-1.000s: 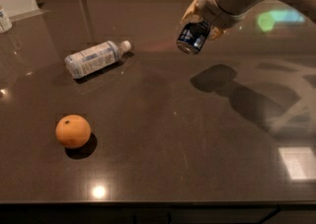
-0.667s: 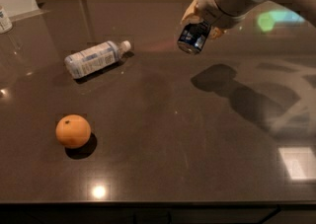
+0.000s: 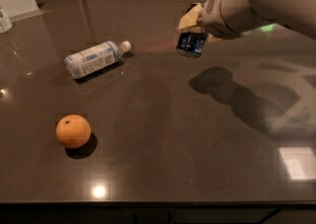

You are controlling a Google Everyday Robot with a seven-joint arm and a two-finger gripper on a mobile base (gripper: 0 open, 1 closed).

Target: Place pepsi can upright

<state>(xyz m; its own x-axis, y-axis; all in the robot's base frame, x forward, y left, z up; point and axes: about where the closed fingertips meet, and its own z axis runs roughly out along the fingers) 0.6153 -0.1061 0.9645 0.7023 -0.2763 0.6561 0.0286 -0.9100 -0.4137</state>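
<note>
The pepsi can (image 3: 190,44) is a small dark blue can with light markings, held in the air above the dark table (image 3: 158,134) at the upper middle, tilted slightly with its bottom end toward the camera. My gripper (image 3: 193,26) comes in from the upper right and is shut on the can's upper part; its pale fingers (image 3: 188,19) show just above the can. The can's shadow falls on the table to the lower right of it.
A clear plastic bottle (image 3: 95,58) with a pale label and white cap lies on its side at the left. An orange (image 3: 73,130) sits at the front left. A small container (image 3: 4,19) stands at the far left edge. The table's front edge runs along the bottom.
</note>
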